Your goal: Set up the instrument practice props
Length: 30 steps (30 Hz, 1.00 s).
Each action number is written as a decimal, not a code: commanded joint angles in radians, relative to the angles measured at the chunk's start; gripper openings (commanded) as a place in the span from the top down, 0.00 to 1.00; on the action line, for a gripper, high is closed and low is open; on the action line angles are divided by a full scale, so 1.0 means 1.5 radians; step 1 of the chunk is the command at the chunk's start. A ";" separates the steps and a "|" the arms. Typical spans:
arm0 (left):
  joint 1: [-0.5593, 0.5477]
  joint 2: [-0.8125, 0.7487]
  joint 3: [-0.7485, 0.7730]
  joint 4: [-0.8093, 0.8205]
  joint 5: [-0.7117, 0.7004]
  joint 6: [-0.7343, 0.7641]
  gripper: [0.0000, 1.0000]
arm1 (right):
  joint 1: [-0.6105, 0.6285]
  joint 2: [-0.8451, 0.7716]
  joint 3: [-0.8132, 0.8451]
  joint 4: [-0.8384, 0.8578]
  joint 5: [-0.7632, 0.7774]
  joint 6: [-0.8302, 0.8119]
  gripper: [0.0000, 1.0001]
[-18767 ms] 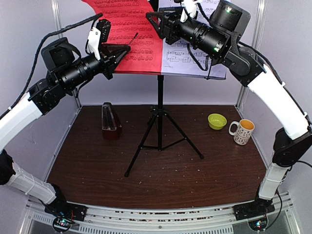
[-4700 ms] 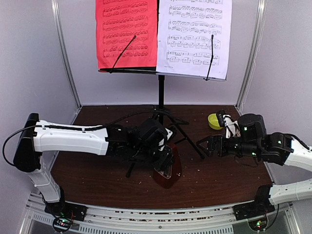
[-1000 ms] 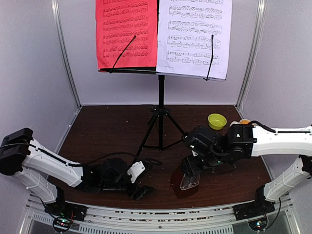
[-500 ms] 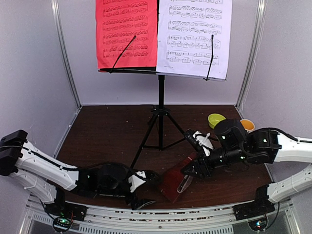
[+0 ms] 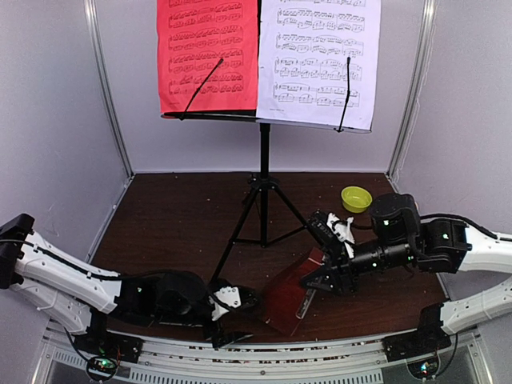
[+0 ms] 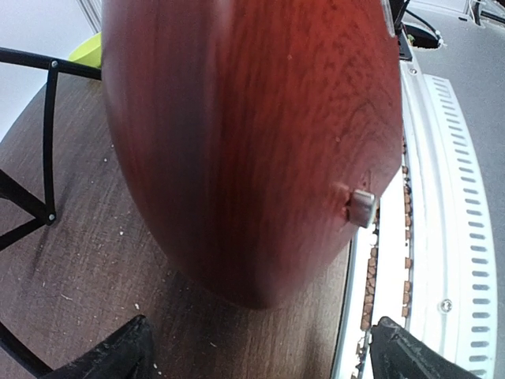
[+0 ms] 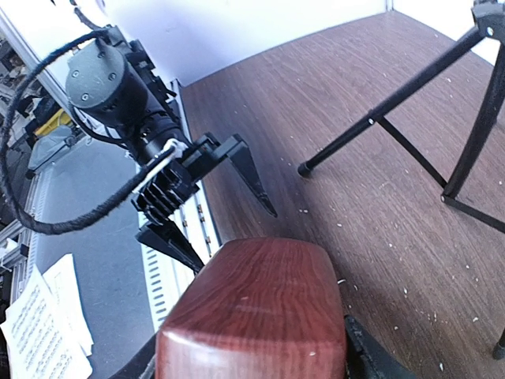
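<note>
The black music stand (image 5: 262, 172) stands at the back with the red sheet (image 5: 208, 56) and the white sheet (image 5: 320, 60) on its desk. Near the front edge, the red-brown metronome (image 5: 288, 294) is tipped over, its base turned left. My right gripper (image 5: 322, 276) is shut on its sides, and the wooden body (image 7: 260, 308) fills the lower middle of that wrist view. My left gripper (image 5: 238, 316) is open just left of it. In the left wrist view the metronome's base (image 6: 252, 142) looms ahead of the spread fingers (image 6: 118, 355), which do not touch it.
A green bowl (image 5: 356, 198) sits at the back right of the brown table (image 5: 176, 232). The stand's tripod legs (image 7: 394, 103) spread over the middle of the table, close behind the metronome. The slotted white rail (image 6: 465, 237) runs along the near edge.
The right gripper has tipped the metronome from nearly upright to leaning, base toward the left. The left gripper has opened wider and drawn up close to that base.
</note>
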 commanded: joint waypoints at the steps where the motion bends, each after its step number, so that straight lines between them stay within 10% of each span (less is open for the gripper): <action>1: -0.005 -0.001 0.031 0.003 -0.017 0.019 0.03 | -0.006 -0.023 0.008 0.086 -0.021 -0.017 0.95; 30: 0.032 0.129 0.092 0.068 0.012 -0.074 0.11 | -0.036 0.071 -0.004 0.140 0.041 0.148 1.00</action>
